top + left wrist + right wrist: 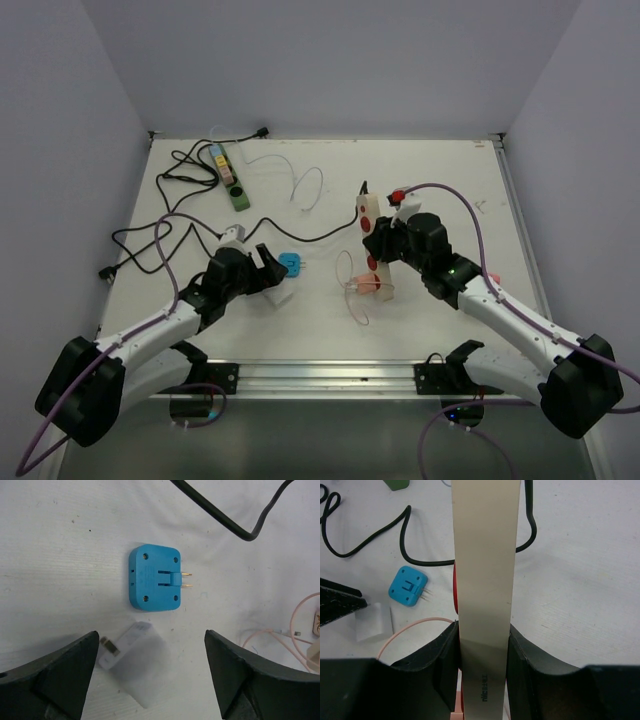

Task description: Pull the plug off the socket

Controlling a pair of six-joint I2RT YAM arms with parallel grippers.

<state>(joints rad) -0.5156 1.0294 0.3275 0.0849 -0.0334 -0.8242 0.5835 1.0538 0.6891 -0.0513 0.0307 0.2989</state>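
A: The white tabletop (pixel 330 160) is filled with gear. The cream socket strip (pixel 485 555) is clamped across its width by the right claw (pixel 483 632).

B: A green strip (pixel 229 176) is noted at the back, well apart. And the plug?

A: The blue plug (pixel 153 578) is found lying flat on the tabletop, its prongs bared and clear of every socket. The left claw (pixel 151 635) is held wide open above it, with nothing gripped.

B: Easy handling is expected. It is judged a light, rigid plastic block with smooth faces. It is best taken across its flat sides, never by the thin prongs.

A: A white charger (pixel 132 652) is seen just beside the plug, under the open fingers, where it could be caught by mistake. A black cable (pixel 225 522) is looped nearby. A thin pink cable (pixel 422 622) is trailed by the socket strip.
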